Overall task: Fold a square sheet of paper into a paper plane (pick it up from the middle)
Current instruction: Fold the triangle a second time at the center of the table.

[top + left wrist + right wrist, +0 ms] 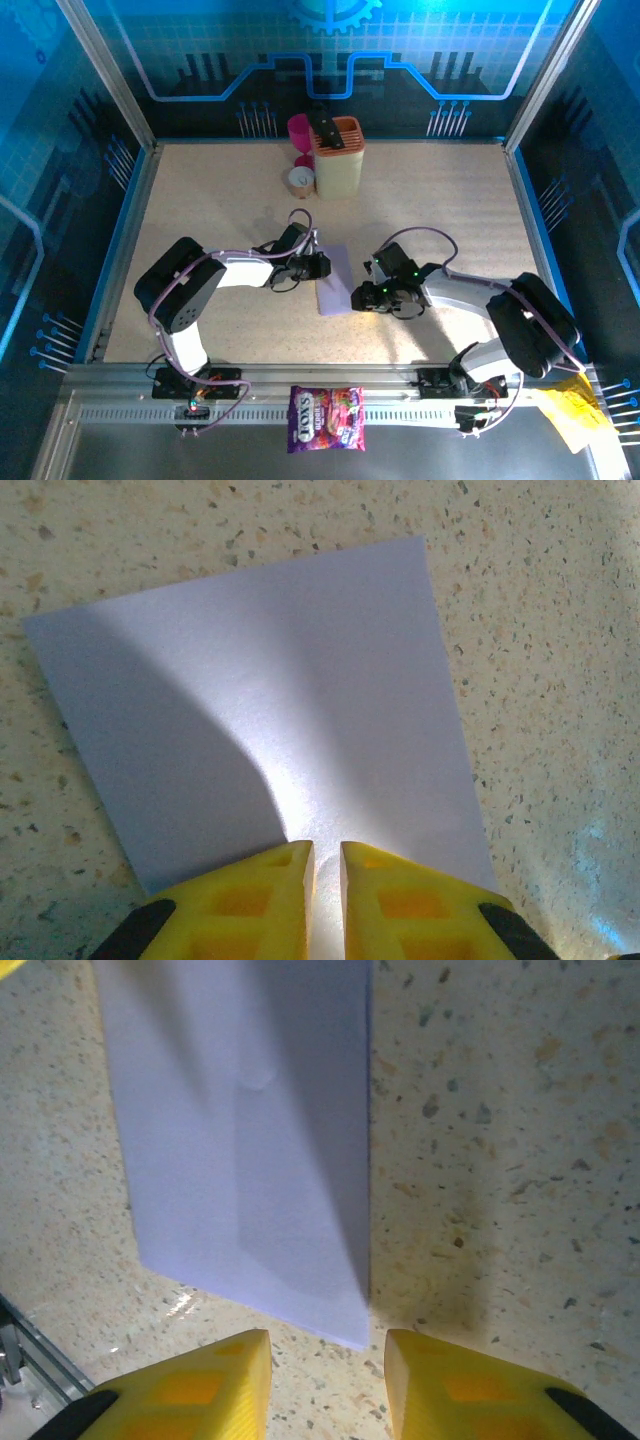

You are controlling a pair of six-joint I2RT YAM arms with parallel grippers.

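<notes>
Lilac, the square sheet of paper lay on the speckled table in the top view, between the two end effectors. The left gripper touched one long edge and the right gripper sat just beside the opposite edge. From the left wrist, the sheet spread flat ahead of the left gripper, whose yellow fingers were drawn almost together over its near edge, lilac showing in the slit between them; whether they pinched it could not be told. From the right wrist, the right gripper stood with its fingers apart, bare table between them. The sheet's near corner lay just ahead of the gap, and a shadow fell along its right edge.
</notes>
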